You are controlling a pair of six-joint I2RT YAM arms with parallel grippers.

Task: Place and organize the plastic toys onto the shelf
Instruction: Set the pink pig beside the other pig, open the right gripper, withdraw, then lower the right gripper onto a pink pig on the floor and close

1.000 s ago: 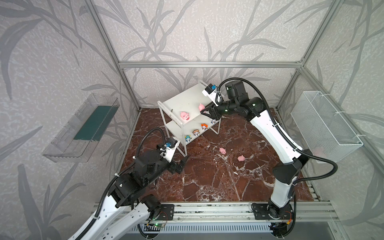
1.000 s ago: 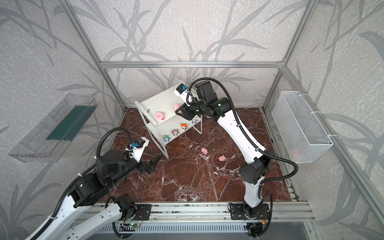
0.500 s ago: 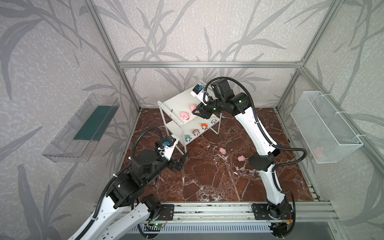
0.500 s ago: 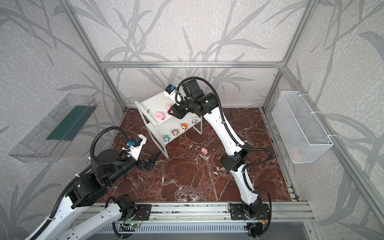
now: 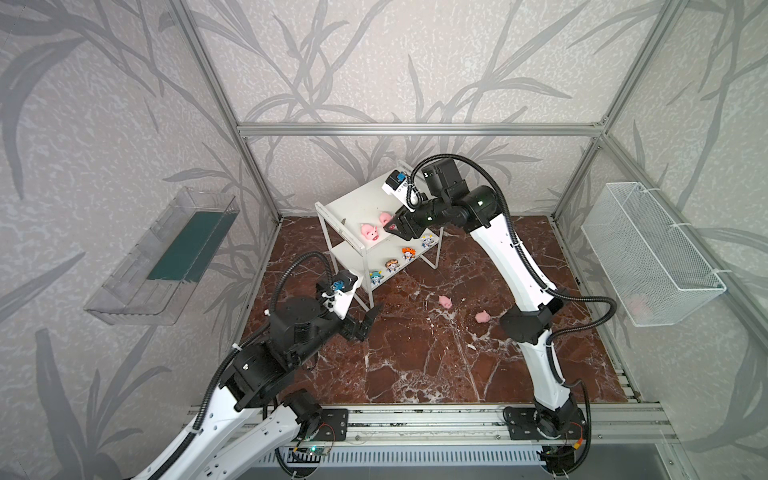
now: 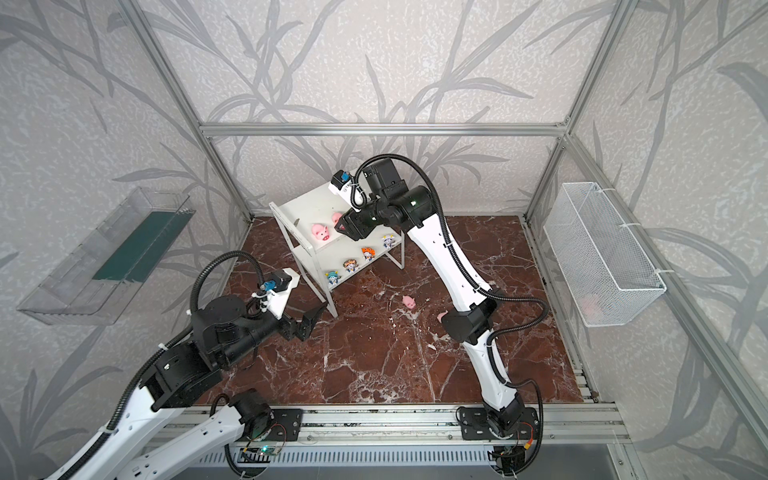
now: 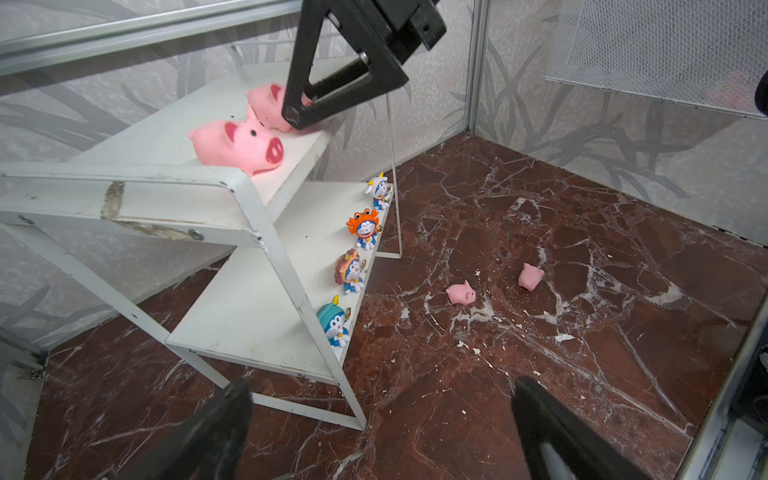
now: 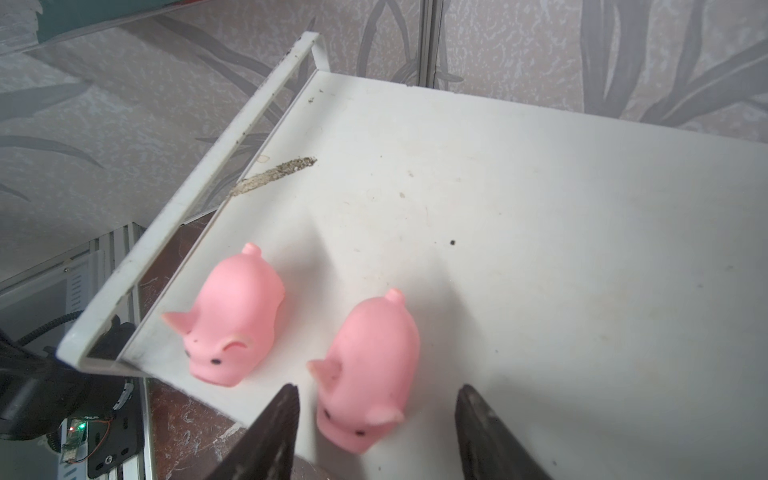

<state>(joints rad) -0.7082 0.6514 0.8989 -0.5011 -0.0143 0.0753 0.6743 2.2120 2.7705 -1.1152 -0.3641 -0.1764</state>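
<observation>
Lining the room, leaf-patterned walls (image 5: 374, 62) meet the veined red-brown table (image 5: 415, 365); shelf (image 5: 353, 205) stands at its back; left hand (image 7: 382, 388) and right hand (image 8: 380, 395) both gape, gripping nothing.

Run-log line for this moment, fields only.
right claw: open, astride pig on shelf top | left claw: open, over floor | floor: two pigs | lower board: four figurines

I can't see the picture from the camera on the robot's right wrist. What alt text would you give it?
A pink toy pig sits beside a second pig near the edge of a white shelf board. The right gripper's two black fingers stand apart on either side of the first pig, not gripping it.
</observation>
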